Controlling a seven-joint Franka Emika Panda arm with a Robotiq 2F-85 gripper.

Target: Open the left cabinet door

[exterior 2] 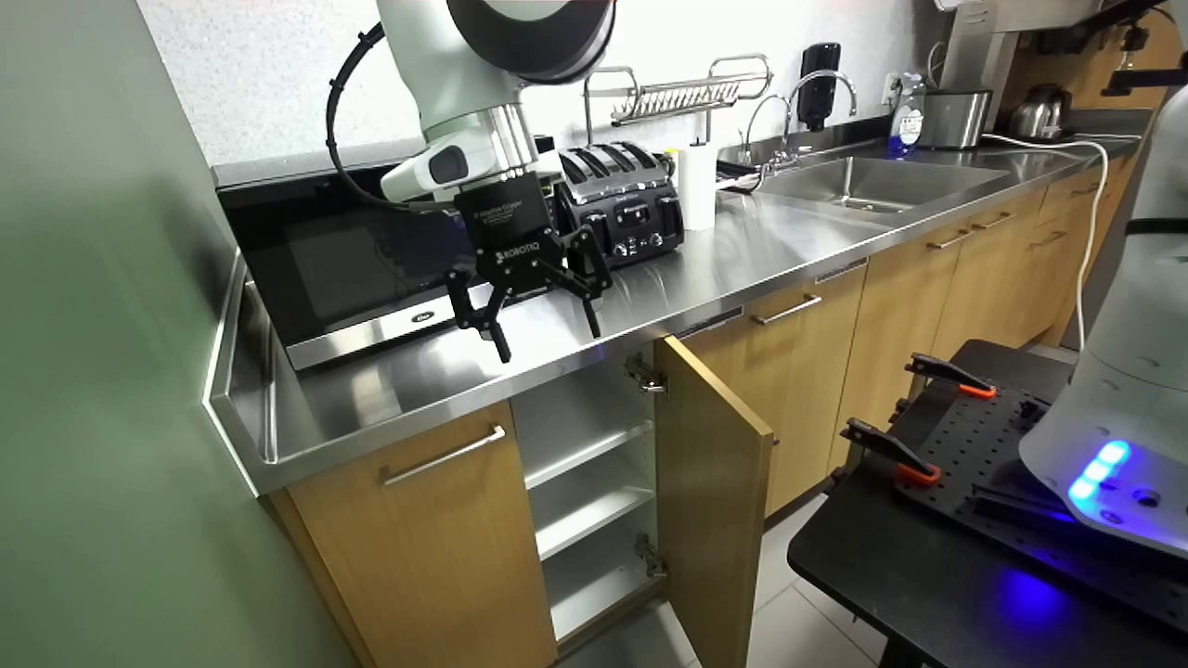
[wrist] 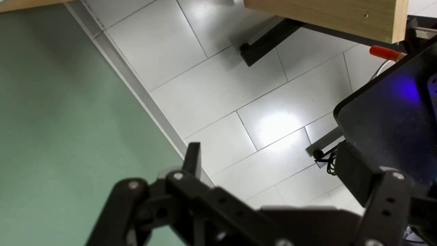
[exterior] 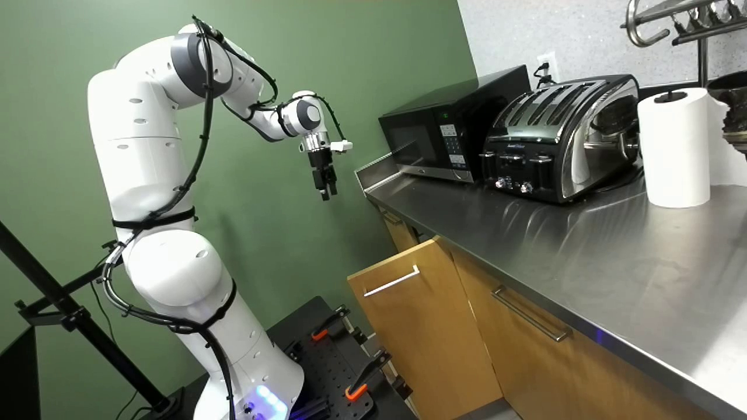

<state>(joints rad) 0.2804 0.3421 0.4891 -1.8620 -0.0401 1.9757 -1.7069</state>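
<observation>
The left cabinet door (exterior 2: 445, 547) is a light-brown wooden panel at the far left under the counter in an exterior view. It is shut, and its silver bar handle (exterior 2: 444, 459) runs near its top edge. In an exterior view only its upper part (exterior: 401, 234) shows behind the open neighbouring door. A strip of wood at the top left corner of the wrist view (wrist: 30, 4) appears to be this front. My gripper (exterior 2: 549, 345) hangs fingers down, open and empty, in front of the cabinets and apart from the handle. It also shows in an exterior view (exterior: 328, 195) and the wrist view (wrist: 269, 153).
The neighbouring cabinet door (exterior 2: 715, 501) stands swung out, baring white shelves (exterior 2: 594, 455). A green wall (exterior: 280, 233) is close on one side. The steel counter (exterior: 583, 251) carries a microwave (exterior: 420, 143) and a toaster (exterior: 560, 137). A black table (exterior 2: 891, 575) bears the robot base.
</observation>
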